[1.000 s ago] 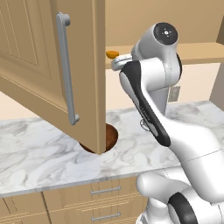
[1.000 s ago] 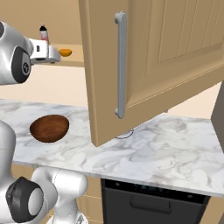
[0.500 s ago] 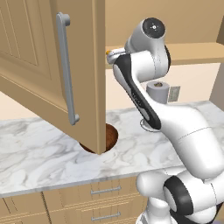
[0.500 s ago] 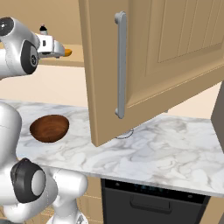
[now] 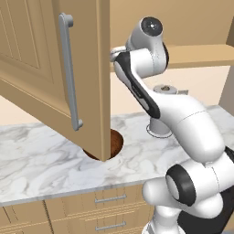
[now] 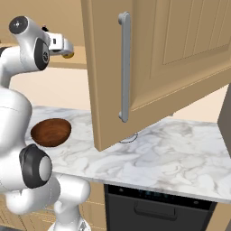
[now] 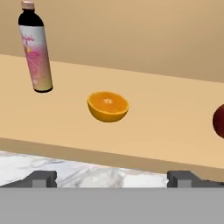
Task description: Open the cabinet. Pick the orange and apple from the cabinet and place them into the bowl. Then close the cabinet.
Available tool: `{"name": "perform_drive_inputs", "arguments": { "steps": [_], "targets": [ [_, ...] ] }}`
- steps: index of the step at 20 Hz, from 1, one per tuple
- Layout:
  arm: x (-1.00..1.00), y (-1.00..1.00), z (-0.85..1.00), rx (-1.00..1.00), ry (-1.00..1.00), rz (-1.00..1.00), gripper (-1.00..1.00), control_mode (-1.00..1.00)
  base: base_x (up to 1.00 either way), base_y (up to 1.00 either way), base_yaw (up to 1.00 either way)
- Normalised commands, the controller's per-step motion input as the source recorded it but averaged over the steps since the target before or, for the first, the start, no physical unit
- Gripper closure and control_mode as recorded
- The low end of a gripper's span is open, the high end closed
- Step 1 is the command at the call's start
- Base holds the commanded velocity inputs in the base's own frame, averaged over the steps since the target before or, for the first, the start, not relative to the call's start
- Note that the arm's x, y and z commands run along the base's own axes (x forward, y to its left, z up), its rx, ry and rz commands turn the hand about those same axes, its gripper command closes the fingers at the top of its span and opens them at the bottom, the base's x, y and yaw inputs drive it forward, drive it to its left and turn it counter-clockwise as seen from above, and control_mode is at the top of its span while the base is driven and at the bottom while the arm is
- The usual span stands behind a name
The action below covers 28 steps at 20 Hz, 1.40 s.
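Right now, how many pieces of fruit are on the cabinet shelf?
2. The orange, a cut half, lies mid-shelf right of the bottle; the apple sits at the hand view's right edge, partly cropped. More could lie outside the frame.

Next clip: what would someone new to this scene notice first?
The big tan cabinet door swung wide open over the marble counter, partly hiding the wooden bowl in the left base view. Then the shelf inside, in the hand view: a halved orange cut side up at centre, a pink-labelled dark bottle standing to its left, the red apple at the right edge. The gripper faces the orange, jaws open.
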Motion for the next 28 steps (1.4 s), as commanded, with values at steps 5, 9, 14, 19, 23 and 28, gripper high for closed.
{"name": "perform_drive_inputs", "arguments": {
  "steps": [5,9,14,19,23,28],
  "targets": [
    [0.45,0.08,-0.02,0.0,0.0,0.0,-1.0,-1.0,0.0,0.0,0.0],
    [0.37,0.19,-0.09,0.0,0.02,0.0,-1.0,-1.0,0.0,0.0,0.0],
    [0.37,0.06,-0.04,0.0,0.05,0.0,-1.0,-1.0,0.0,0.0,0.0],
    [0.34,0.0,0.0,0.0,0.05,-0.01,-1.0,-1.0,0.0,0.0,0.0],
    [0.36,0.0,-0.01,0.0,0.02,0.0,-1.0,-1.0,0.0,0.0,0.0],
    [0.22,0.0,-0.16,0.0,0.0,-0.01,-1.0,-1.0,0.0,0.0,0.0]
  ]
}}
